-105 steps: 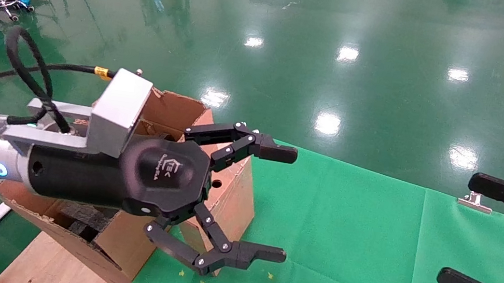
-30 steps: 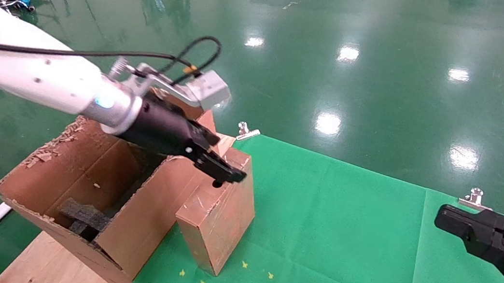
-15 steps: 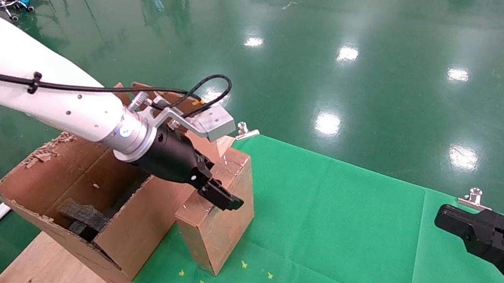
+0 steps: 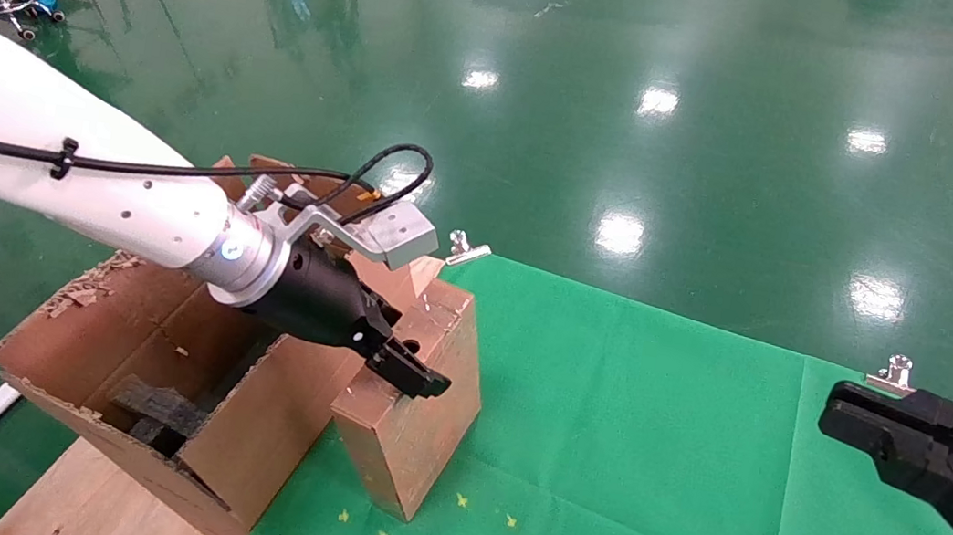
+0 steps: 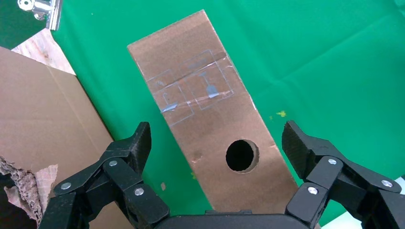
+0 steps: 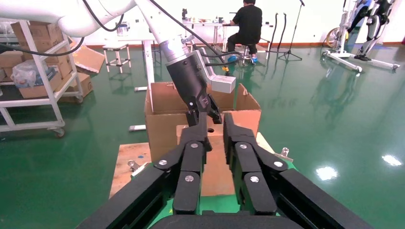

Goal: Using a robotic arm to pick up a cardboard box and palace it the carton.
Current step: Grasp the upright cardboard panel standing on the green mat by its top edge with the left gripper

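carton [image 4: 154,336] sitting far left, ragged corrugated flaps, open top. left gripper [image 5: 217,157] hovering over cardboard box [image 4: 412,406], jaws spread wide, straddling box, not touching. box standing on green cloth [image 4: 647,437], upright beside carton wall; scuffed reddish-brown, taped, round hole. advising: centring, closing across narrow faces. right gripper [image 6: 216,131] idling far right, jaws pressed together.
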`<state>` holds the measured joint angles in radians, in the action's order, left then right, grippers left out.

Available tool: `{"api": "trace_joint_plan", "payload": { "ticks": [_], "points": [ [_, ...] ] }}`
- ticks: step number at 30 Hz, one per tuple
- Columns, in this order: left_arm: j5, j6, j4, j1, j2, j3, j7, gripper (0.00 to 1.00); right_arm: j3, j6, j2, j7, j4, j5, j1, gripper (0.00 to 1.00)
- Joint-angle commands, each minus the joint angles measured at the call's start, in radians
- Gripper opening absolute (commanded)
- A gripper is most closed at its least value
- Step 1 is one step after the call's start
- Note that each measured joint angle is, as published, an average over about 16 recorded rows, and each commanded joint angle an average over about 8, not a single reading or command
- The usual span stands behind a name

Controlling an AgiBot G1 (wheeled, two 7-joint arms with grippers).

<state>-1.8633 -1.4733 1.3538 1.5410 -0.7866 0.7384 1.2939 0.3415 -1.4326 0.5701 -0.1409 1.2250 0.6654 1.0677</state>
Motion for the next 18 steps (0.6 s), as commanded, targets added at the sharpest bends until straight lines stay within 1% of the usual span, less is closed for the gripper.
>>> {"api": "trace_joint_plan", "payload": {
  "ticks": [1, 18],
  "points": [
    [0.002, 0.0, 0.0, 0.0, 0.0, -0.001, 0.0, 0.0, 0.0, 0.0, 0.0, 0.0, 0.0, 0.0, 0.0, 1.0],
    [0.01, 0.002, -0.002, -0.002, 0.001, -0.005, 0.001, 0.0, 0.0, 0.0, 0.0, 0.0, 0.0, 0.0, 0.0, 1.0]
  ]
}}
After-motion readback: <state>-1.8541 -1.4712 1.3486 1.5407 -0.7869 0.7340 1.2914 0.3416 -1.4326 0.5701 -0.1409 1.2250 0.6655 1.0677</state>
